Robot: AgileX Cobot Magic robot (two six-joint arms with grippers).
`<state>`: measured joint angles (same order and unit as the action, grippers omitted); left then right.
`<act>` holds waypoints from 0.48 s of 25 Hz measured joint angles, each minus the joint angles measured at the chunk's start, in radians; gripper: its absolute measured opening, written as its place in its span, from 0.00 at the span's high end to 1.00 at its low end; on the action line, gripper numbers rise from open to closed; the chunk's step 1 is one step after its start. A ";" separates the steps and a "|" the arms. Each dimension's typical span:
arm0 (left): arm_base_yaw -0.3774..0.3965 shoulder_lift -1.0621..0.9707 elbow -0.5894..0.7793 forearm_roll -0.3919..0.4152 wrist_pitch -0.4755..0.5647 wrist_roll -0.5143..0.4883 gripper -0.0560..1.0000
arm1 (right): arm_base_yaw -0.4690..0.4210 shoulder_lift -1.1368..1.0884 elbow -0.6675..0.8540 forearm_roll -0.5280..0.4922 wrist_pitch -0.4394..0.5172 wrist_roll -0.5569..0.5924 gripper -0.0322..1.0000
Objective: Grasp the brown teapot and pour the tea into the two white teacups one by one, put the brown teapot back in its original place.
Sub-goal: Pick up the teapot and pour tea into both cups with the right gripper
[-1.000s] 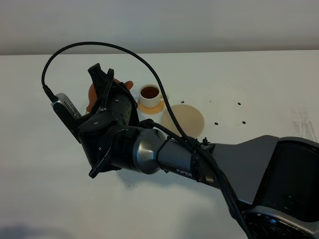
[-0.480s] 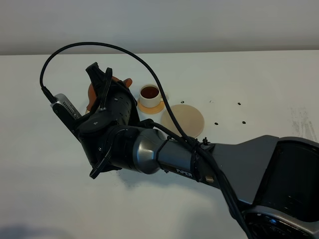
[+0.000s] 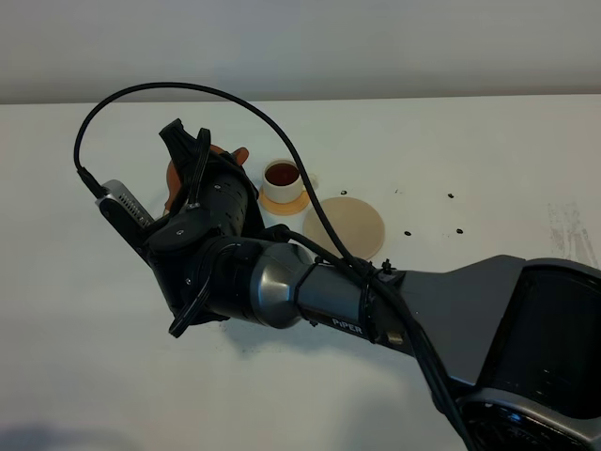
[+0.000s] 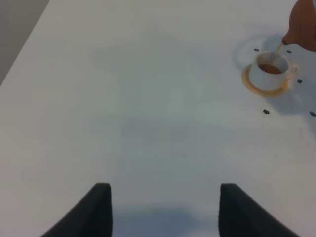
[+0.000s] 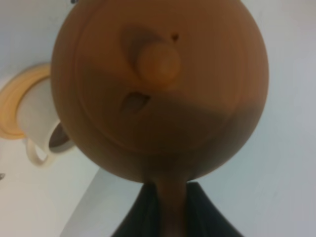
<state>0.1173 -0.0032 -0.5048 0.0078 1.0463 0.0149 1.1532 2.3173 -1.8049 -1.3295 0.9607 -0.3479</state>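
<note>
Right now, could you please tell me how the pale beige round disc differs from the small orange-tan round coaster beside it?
The pale beige disc is clearly wider than the orange-tan coaster. The disc is a lighter, sandier colour; the coaster is a warmer orange. The disc lies bare, while the coaster carries a white teacup holding brown tea. Both are flat, round and lie on the white table.

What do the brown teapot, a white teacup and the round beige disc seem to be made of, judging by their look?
Brown teapot: probably unglazed clay; matte reddish-brown, no shine.
White teacup: likely glazed ceramic; smooth cream-white wall.
Beige disc: unclear, perhaps wood or cork; flat, dull, pale tan.
</note>
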 joint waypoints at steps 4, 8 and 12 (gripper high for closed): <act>0.000 0.000 0.000 0.000 0.000 0.000 0.48 | 0.000 0.000 0.000 -0.010 0.000 -0.007 0.88; 0.000 0.000 0.000 0.000 0.000 0.000 0.48 | 0.000 0.000 0.000 -0.022 0.000 -0.013 0.88; 0.000 0.000 0.000 0.000 0.000 0.000 0.48 | 0.000 0.000 0.000 -0.022 -0.001 -0.013 0.88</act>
<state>0.1173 -0.0032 -0.5048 0.0078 1.0463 0.0149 1.1532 2.3173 -1.8049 -1.3511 0.9596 -0.3614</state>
